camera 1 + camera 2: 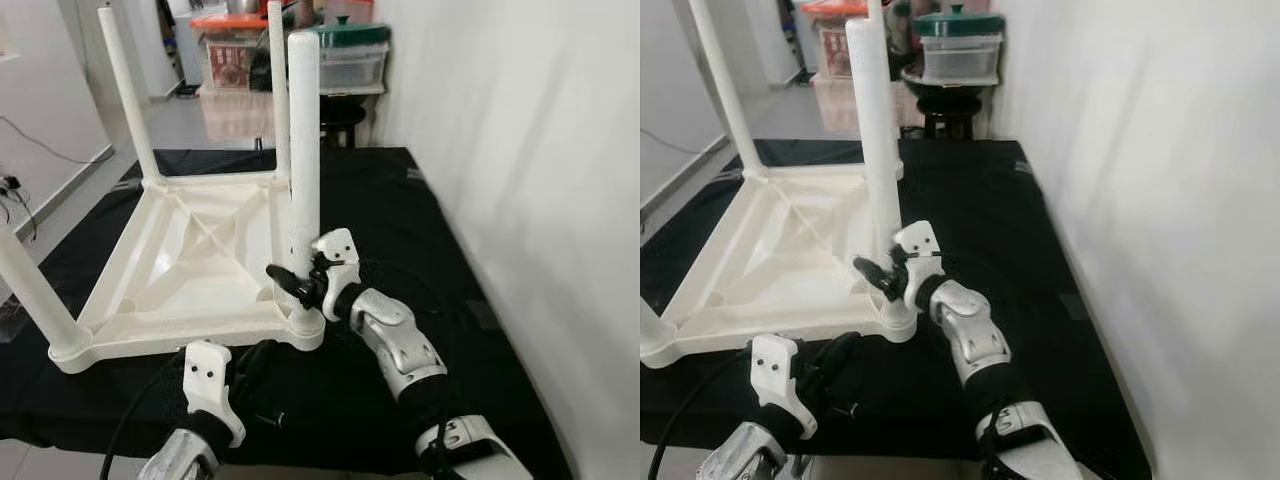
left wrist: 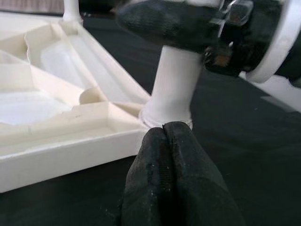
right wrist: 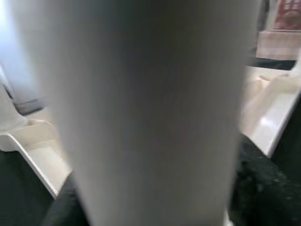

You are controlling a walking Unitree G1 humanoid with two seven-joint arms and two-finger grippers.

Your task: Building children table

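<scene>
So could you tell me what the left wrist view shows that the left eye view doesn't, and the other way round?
Left wrist view alone: the left pincer shut, its tips just short of the socket at the foot of the near leg, with the ribs under the tabletop seen close up.

Left eye view alone: two of the other upright legs, the wall and the storage boxes behind.

Both: the right pincer around the near leg low down, and the upturned white table.

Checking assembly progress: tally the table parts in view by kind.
White plastic upside-down tabletop: 1
White plastic cylindrical legs standing in its corners: 4
Total: 5
</scene>
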